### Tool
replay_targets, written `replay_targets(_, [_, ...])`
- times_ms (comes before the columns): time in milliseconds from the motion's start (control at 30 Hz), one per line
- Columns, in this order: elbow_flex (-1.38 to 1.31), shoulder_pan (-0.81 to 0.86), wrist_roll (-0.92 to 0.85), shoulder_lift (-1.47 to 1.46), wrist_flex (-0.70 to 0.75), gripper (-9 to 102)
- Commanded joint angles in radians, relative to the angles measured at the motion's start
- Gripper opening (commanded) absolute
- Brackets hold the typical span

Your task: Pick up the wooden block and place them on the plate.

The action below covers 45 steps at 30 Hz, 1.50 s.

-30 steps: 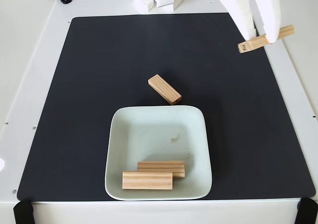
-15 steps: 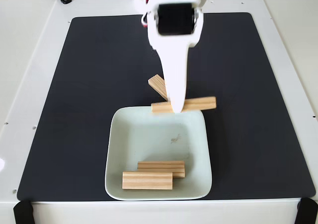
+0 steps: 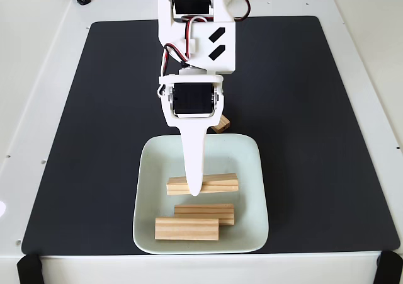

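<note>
My white gripper [image 3: 194,189] reaches down over the pale mint square plate [image 3: 249,170] and is shut on a wooden block [image 3: 217,182], which lies crosswise above the plate's middle. Two more wooden blocks lie in the plate's front part, one [image 3: 204,213] partly behind the other [image 3: 187,228]. A fourth wooden block [image 3: 220,125] lies on the black mat just beyond the plate's far rim, mostly hidden by my arm.
The black mat [image 3: 94,120] covers most of the white table [image 3: 31,76]. My arm's base stands at the far edge. Open mat stretches to the left and right of the plate.
My gripper has carried the block from the mat's far right corner, across the plate's far rim, to above the plate's middle. The other blocks have not moved.
</note>
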<state>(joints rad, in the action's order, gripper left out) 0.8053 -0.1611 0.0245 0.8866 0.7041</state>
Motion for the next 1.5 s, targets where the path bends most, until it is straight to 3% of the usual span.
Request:
replay_targets(0, [-0.058,0.018,-0.008,0.017,0.052,0])
replay_targets(1200, [-0.129,0.023,-0.008,-0.066,0.064,0])
replay_targets(1467, [-0.123,0.023,-0.006,-0.066,0.064,6])
